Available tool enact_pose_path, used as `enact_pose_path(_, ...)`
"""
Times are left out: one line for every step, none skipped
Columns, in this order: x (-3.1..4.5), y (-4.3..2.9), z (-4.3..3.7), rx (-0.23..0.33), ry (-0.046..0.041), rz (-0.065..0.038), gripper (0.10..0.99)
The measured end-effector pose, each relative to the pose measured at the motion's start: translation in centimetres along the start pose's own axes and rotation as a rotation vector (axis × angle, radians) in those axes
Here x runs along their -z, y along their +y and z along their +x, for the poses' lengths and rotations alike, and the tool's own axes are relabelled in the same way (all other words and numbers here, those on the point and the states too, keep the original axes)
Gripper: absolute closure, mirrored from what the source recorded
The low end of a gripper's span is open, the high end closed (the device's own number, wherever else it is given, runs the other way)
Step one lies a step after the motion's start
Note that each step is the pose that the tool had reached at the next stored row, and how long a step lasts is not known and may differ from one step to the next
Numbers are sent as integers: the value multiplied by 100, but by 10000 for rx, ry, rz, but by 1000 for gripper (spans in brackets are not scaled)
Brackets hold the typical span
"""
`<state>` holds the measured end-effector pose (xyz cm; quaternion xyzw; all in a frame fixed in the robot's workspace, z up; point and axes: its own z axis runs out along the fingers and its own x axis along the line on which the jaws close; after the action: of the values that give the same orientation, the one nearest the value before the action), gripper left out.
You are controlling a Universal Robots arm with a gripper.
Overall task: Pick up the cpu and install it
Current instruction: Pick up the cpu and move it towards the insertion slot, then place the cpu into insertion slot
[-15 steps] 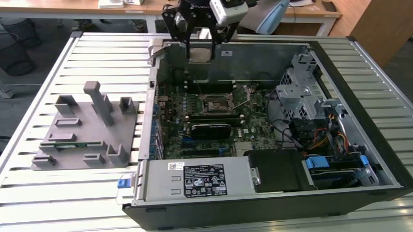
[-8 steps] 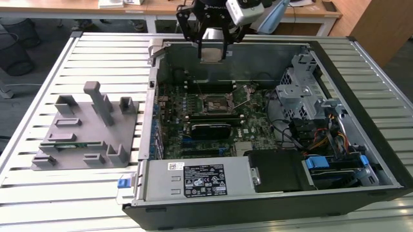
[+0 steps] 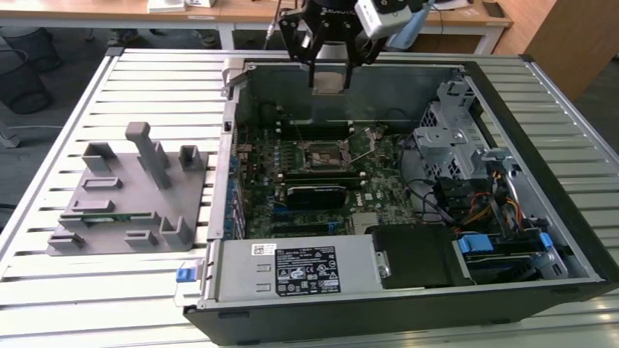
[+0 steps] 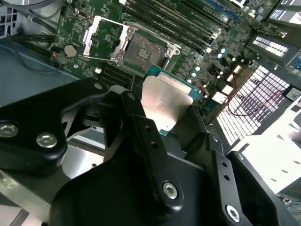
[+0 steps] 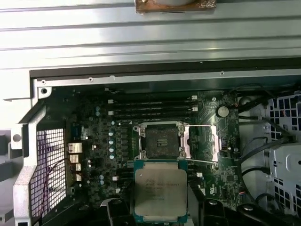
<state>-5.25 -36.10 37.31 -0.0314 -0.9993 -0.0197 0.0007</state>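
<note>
Closest to me, the power supply (image 3: 290, 270) is lying along the near edge of the open computer case (image 3: 406, 313). A grey fixture (image 3: 130, 196) is resting on the slatted table (image 3: 58, 290) to the exterior view's left. Farther in, the motherboard (image 3: 290, 174) is lying flat. Its socket (image 3: 324, 154) is standing open and bare, with the cover frame (image 5: 202, 141) swung aside. Beyond that, over the case's far wall, the gripper (image 3: 329, 78) is hanging in the air. Its fingers are clamping the cpu (image 5: 160, 190) by two opposite edges, silver top showing, well clear of the socket.
</note>
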Motion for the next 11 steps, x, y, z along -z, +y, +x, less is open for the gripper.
enact_pose_path(-1,3,-12,0,-1,-1,549)
enact_pose_path(-3,6,-25,0,0,0,549)
enact_pose_path(-4,8,-37,0,0,1,549)
enact_pose_path(-4,10,-49,-2,0,1,549)
enact_pose_path(-5,10,-58,-5,-1,3,549)
enact_pose_path(-5,10,-64,-12,-1,4,549)
enact_pose_path(-5,11,-68,-20,-1,6,549)
enact_pose_path(-5,11,-70,-26,-2,7,549)
enact_pose_path(-5,11,-71,-38,-2,8,549)
enact_pose_path(-5,11,-71,-68,-3,8,549)
enact_pose_path(-5,11,-71,-113,-5,8,549)
